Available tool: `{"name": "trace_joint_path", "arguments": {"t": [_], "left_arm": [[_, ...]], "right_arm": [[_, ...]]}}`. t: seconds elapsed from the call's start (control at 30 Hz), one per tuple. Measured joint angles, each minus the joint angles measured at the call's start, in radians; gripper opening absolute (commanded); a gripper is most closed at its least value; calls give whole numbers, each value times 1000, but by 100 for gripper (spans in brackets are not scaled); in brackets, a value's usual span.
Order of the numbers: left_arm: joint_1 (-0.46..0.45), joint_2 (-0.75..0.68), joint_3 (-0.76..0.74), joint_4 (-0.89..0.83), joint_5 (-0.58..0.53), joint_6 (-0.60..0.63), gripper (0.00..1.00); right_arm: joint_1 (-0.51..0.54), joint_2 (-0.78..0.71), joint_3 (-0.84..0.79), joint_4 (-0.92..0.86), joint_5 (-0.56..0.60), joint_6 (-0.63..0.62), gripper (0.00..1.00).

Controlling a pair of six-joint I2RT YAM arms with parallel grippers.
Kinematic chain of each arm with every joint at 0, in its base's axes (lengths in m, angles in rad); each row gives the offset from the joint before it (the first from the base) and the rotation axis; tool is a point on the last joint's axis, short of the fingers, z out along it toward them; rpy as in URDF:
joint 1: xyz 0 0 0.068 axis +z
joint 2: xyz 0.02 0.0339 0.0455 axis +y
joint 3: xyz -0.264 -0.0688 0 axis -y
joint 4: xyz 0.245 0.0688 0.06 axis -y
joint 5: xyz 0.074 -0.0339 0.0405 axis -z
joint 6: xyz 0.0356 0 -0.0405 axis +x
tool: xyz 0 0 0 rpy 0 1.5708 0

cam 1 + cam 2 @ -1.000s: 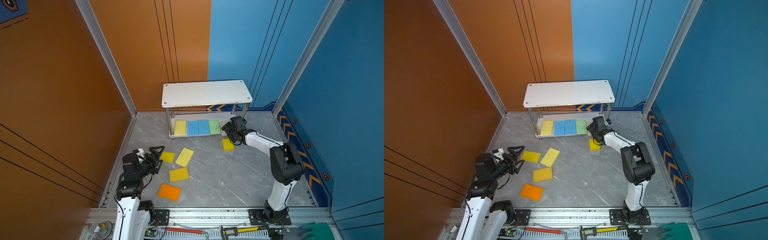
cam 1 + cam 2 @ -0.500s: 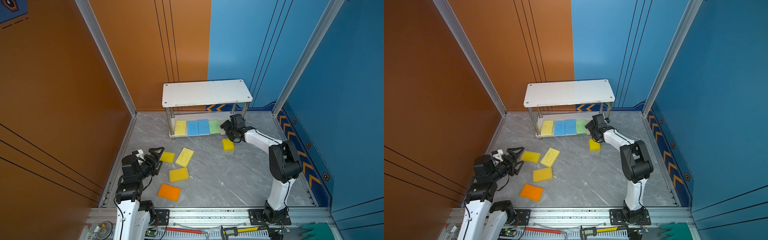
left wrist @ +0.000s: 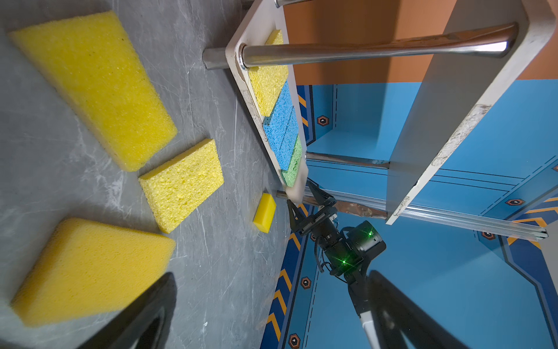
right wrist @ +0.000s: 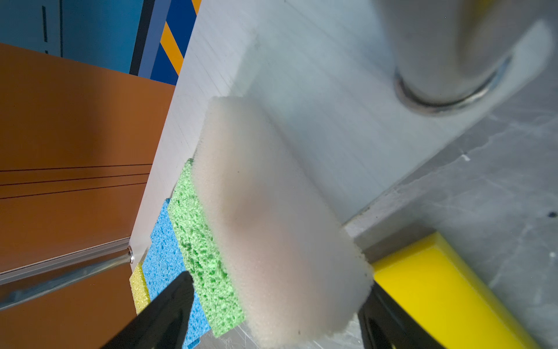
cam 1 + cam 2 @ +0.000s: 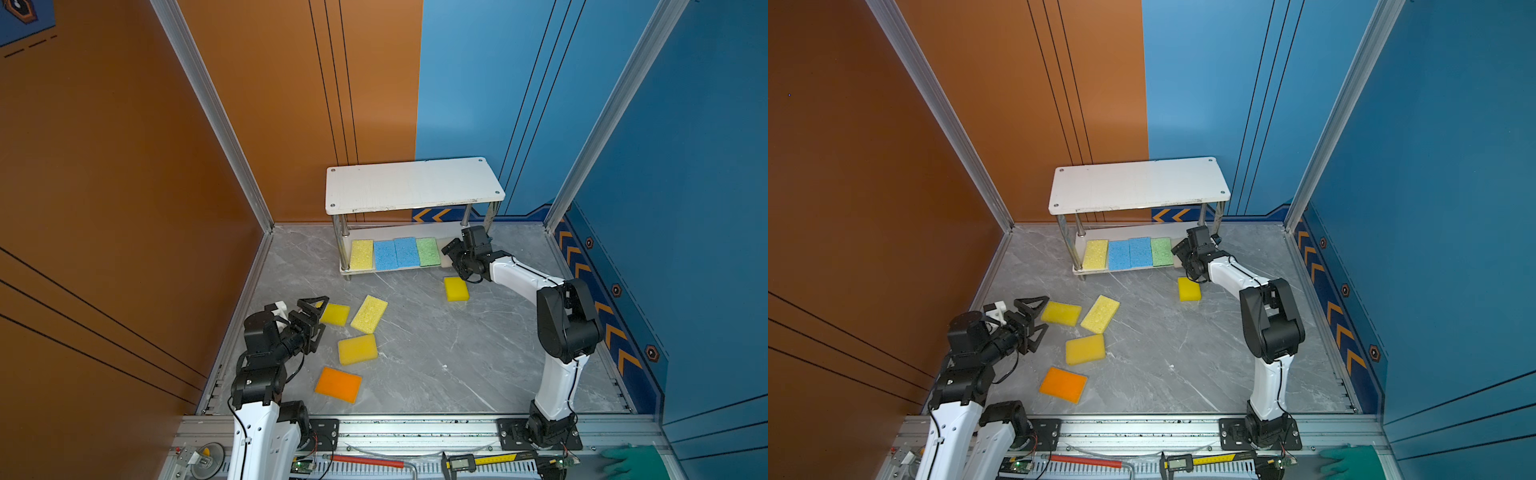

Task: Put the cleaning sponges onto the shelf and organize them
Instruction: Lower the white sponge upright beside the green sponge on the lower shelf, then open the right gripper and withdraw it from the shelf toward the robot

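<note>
– While the right pincer (image 4: 279,284) reaches in at the lower board of the white two-tier shelf with metal posts (image 5: 415,187), is it clenched on anything?
– No, its fingers stand spread. The pale beige-pink foam sponge (image 4: 271,211) lies between them on that lower board, its near end jutting past the board's front edge. One finger sits right at the sponge's side. Between the other finger and the pale block, a strip of the green porous sponge (image 4: 199,241) shows.
– What lies beyond the green one?
– Farther from the pincer, edge to edge along the same board, come two blue porous sponges (image 5: 385,254), then a yellow porous shelf sponge (image 5: 361,253). Just beside the pincer, off the shelf on the grey marbled bench (image 5: 436,353), lies a small smooth yellow block (image 5: 456,288).
– And the left pincer (image 5: 1044,311)?
– Released, fingers wide, grasping nothing. A fine-foam yellow sponge (image 5: 336,313) lies well below its fingertips; they do not touch. Just past that lies a tilted yellow porous sponge (image 5: 369,313). A thick yellow foam rectangle (image 5: 357,349) lies off to one side of the fingers. A flat orange foam sponge (image 5: 338,384) lies nearer the arm. All four rest on the bench, well apart from the shelf.
</note>
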Motion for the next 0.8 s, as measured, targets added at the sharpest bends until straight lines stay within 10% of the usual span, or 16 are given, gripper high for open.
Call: {"name": "trace_joint_path", "arguments": {"t": [0.6,0.7,0.8], "left_arm": [[-8,-5,0,-3,-17,4,98],[-8,-5,0,-9,-17,11,98],[-9,-5,0,-21,-17,24,98]], "right_arm": [[-21,-188,-219,184,-67,-5,76],[-22,-229,-259,185,-67,-14,57],[-24,-278,-318,187,-71,-16,16]]}}
